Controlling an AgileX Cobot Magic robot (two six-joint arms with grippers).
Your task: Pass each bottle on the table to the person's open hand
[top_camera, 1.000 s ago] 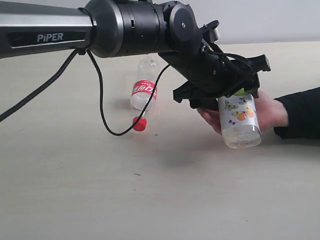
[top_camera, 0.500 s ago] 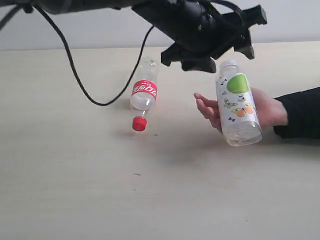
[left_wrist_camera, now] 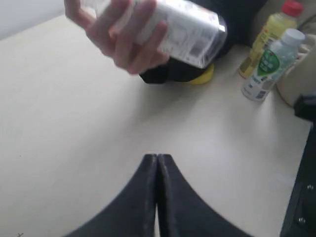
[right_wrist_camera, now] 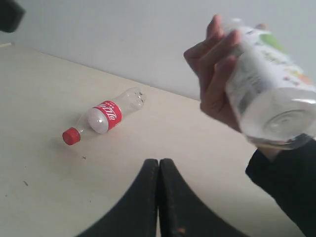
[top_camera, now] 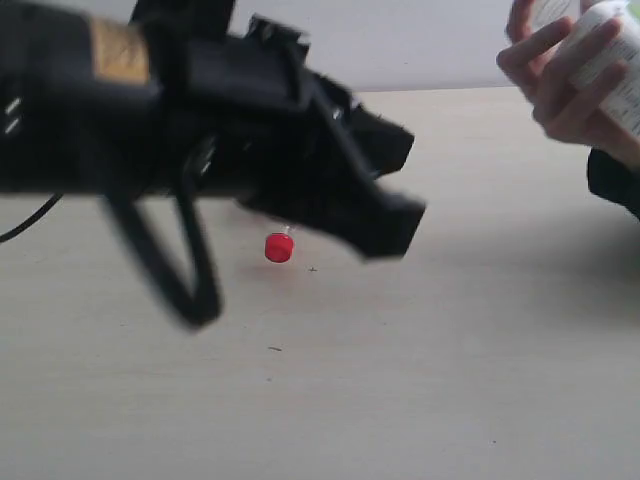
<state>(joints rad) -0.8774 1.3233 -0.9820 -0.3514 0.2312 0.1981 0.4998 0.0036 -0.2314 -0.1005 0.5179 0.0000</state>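
The person's hand [top_camera: 555, 75] is raised at the far right, fingers wrapped round the large butterfly-label bottle [top_camera: 620, 70]. Both show again as hand [right_wrist_camera: 215, 79] and bottle [right_wrist_camera: 269, 94]. The clear red-label bottle [right_wrist_camera: 106, 116] lies on its side on the table [top_camera: 400, 380]; the exterior view shows only its red cap [top_camera: 279, 247] below my blurred black left arm [top_camera: 250, 140]. My left gripper [left_wrist_camera: 157, 157] is shut and empty above bare tabletop. My right gripper [right_wrist_camera: 159, 161] is shut and empty too. The yellow-green bottle [left_wrist_camera: 274, 29] and the green-white-label bottle [left_wrist_camera: 269, 64] stand upright together.
The person's black sleeve [top_camera: 615, 180] reaches in from the right edge. A yellow object [left_wrist_camera: 203, 76] lies partly under that sleeve [left_wrist_camera: 173, 71]. A pale rounded object [left_wrist_camera: 296, 84] sits beside the two standing bottles. A black cable [top_camera: 20, 225] hangs at the left.
The hand has lifted the large bottle up and away to the upper right. My left arm has swung up and towards the camera, and now covers most of the red-label bottle.
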